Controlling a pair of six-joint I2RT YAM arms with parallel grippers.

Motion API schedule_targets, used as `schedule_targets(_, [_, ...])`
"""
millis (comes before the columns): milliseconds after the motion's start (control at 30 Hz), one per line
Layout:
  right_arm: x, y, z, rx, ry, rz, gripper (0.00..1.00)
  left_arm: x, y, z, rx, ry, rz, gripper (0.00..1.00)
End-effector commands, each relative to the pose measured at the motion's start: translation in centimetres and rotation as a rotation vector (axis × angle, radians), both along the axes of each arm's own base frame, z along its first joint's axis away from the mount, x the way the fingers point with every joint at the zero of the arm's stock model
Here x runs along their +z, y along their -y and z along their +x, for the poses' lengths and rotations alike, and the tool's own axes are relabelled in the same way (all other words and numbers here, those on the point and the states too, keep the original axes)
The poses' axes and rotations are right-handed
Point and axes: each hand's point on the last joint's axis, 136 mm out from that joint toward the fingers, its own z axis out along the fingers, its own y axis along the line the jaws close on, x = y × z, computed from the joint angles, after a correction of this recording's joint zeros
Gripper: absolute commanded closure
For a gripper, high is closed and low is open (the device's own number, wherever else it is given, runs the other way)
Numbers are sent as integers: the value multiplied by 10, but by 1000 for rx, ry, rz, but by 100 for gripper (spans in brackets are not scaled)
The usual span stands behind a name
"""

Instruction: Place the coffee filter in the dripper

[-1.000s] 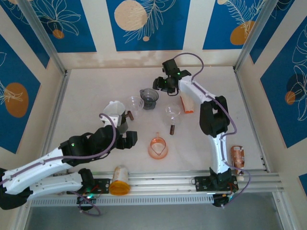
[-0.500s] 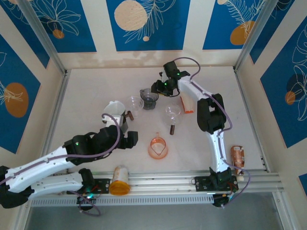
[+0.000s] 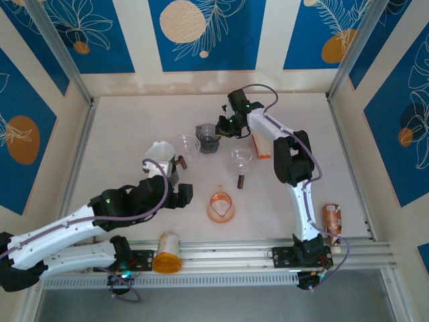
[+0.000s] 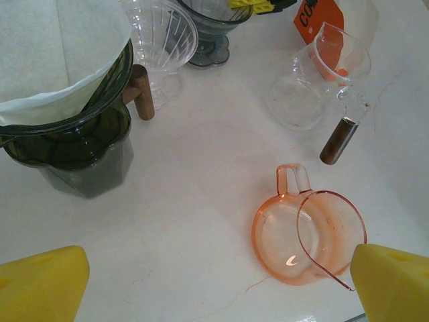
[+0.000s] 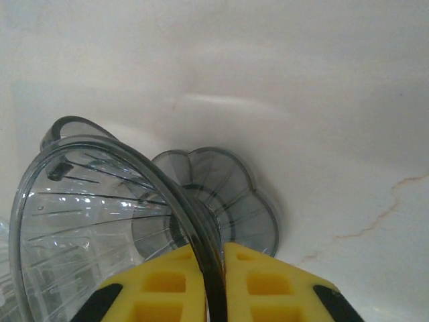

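A white paper coffee filter [image 3: 158, 150] [image 4: 57, 57] sits in a dark smoked holder [image 4: 74, 144] at the left of the table. A smoked grey dripper [image 3: 208, 138] [image 5: 100, 221] with a scalloped base stands at the back middle. My right gripper [image 3: 224, 125] [image 5: 213, 258] is shut on its rim, one yellow finger inside the wall and one outside. Well above the table, my left gripper [image 3: 179, 194] [image 4: 220, 268] hangs open between the filter holder and an orange dripper [image 3: 220, 206] [image 4: 305, 231], holding nothing.
A clear dripper stands beside the filter holder. Another clear one [image 3: 241, 158] [image 4: 315, 90] lies right of centre. An orange packet [image 3: 262, 145], an orange jar [image 3: 167, 252] and a can [image 3: 332, 219] lie around.
My right gripper has closed its fingers onto the grey dripper's rim and shifted slightly left. The left arm has stayed almost still.
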Motion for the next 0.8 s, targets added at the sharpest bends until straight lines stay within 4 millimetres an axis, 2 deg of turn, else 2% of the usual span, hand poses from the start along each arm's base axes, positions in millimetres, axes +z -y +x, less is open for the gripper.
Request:
schedule_targets(0, [42, 4, -1, -13, 67, 34, 94, 2, -5, 0, 13, 7, -5, 0])
schedule_targets(100, [57, 9, -1, -33, 97, 35, 98, 4, -5, 0, 11, 9, -19, 0])
schedule_targets(233, [90, 19, -6, -62, 159, 47, 100, 5, -6, -1, 14, 7, -33, 0])
schedule_targets(367, [124, 31, -23, -78, 220, 44, 100, 7, -8, -2, 23, 8, -48, 0])
schedule_targets(467, [146, 39, -49, -92, 246, 50, 100, 8, -11, -3, 29, 14, -59, 0])
schedule_targets(600, [169, 49, -99, -89, 270, 35, 100, 7, -14, -4, 38, 19, -79, 0])
schedule_targets(767, [169, 55, -170, -46, 234, 6, 100, 7, -16, -5, 38, 26, -103, 0])
